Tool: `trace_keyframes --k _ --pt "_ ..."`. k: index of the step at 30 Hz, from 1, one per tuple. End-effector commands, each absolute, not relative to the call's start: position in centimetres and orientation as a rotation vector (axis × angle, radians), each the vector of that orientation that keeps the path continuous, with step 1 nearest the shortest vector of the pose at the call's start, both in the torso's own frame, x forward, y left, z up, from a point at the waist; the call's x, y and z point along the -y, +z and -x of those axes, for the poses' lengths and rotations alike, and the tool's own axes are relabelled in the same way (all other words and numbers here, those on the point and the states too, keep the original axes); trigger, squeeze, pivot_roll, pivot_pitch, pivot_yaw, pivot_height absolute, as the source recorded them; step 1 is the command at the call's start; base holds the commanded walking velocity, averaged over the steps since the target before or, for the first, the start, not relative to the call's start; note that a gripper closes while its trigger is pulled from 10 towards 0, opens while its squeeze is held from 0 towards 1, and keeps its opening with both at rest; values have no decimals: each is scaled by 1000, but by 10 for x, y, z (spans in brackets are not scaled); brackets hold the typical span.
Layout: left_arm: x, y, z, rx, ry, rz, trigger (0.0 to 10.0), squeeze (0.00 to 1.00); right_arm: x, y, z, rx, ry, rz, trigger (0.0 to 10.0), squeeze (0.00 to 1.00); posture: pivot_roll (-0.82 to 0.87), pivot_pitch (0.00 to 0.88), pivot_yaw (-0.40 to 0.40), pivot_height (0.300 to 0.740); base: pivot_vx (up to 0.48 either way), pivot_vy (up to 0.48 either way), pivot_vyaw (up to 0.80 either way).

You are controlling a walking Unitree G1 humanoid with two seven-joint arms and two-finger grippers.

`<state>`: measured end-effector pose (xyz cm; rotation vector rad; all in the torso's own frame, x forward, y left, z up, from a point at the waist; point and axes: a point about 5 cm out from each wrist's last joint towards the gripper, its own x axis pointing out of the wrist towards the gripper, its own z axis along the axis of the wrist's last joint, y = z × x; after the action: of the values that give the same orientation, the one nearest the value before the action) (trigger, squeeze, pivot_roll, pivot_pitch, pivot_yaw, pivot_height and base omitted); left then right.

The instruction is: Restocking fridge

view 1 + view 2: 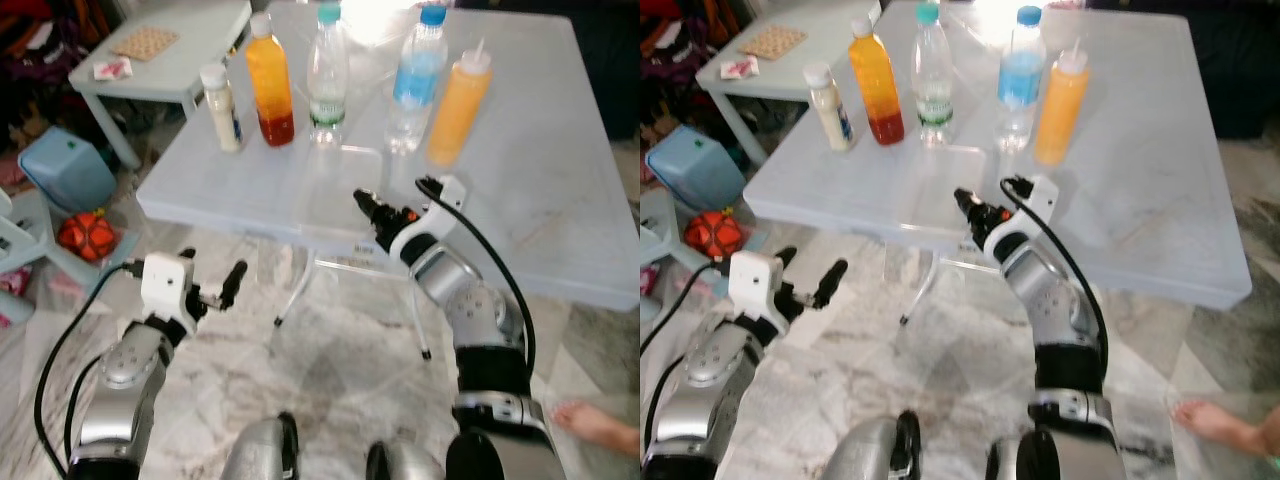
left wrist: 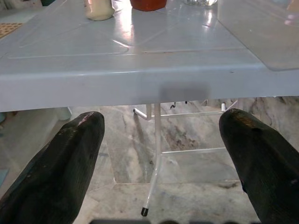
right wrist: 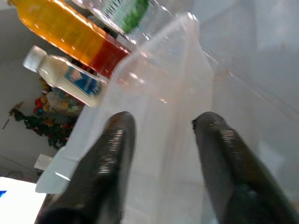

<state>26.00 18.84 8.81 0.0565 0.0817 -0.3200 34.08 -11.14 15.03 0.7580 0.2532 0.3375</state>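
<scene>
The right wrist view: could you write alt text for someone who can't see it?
Two black fingers of the robot's right gripper reach, spread apart, toward a clear plastic tray on a pale grey-blue table. Beyond the tray stand a small white bottle with a blue label, an orange-and-red juice bottle and a clear, green-labelled water bottle.
</scene>
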Motion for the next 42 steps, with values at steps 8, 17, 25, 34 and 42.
trace_keyframes --k 8,17,25,34,42 --pt "-193 91 -259 -73 -305 -89 10000 0 104 147 -343 -302 343 -803 0 0 85 120 56 740 0 0 0" --pt "-193 91 -259 -70 -305 -91 10000 0 106 140 -345 -351 314 -824 0 0 87 120 56 740 0 0 0" --pt "-194 93 -260 -65 -298 -96 10000 0 110 139 -348 -361 281 -835 0 0 88 119 55 740 0 0 0" --pt "-193 93 -260 -60 -298 -96 10000 0 117 144 -350 -332 247 -825 0 0 83 117 54 740 0 0 0" --pt "-194 88 -266 -56 -227 -93 10000 0 120 157 -334 -209 323 -711 0 0 57 63 47 740 0 0 0"
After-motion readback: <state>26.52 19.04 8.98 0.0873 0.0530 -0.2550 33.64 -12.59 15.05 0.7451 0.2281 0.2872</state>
